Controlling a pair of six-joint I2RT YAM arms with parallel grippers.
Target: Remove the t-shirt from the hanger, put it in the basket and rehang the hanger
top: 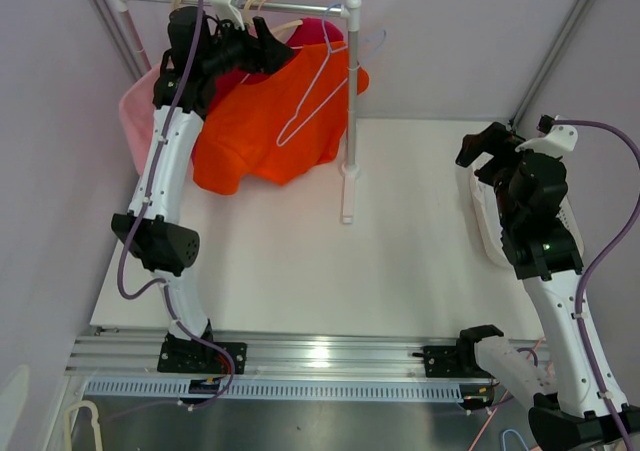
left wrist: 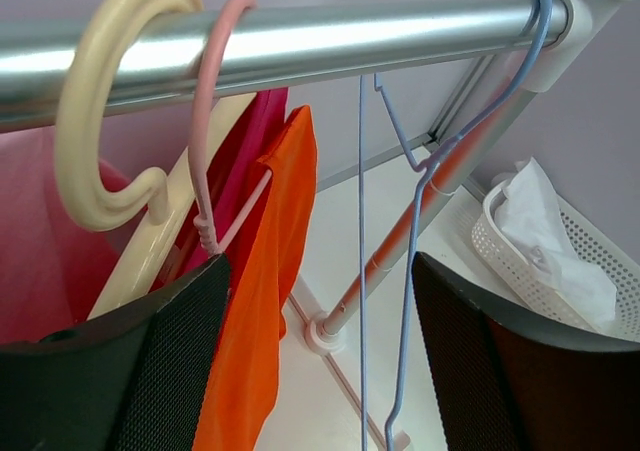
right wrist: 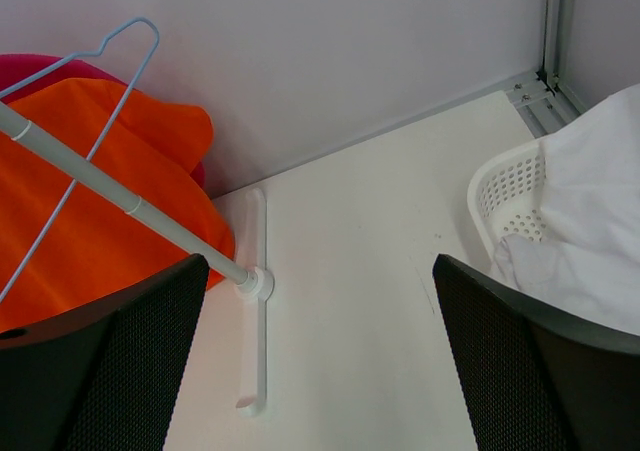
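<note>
The orange t-shirt (top: 265, 126) hangs from the rail (top: 240, 3) on a pink hanger (left wrist: 205, 121) whose hook loops over the bar. My left gripper (top: 262, 51) is up at the rail beside the shirt's collar. In the left wrist view it (left wrist: 320, 271) stands open. The t-shirt's edge (left wrist: 265, 301) lies just inside the left finger, and the wires of an empty blue hanger (left wrist: 405, 301) cross the gap. My right gripper (right wrist: 320, 271) is open by the white basket at the right, holding nothing. The t-shirt (right wrist: 90, 201) shows at the left of the right wrist view.
A cream hanger (left wrist: 100, 121) and a magenta garment (left wrist: 245, 161) hang left of the pink hanger, with a pale pink garment (top: 140, 111) at the rack's far left. The rack's right post (top: 350, 111) stands on its foot (right wrist: 255, 301). A white basket (top: 485, 221) of white cloth sits under my right arm.
</note>
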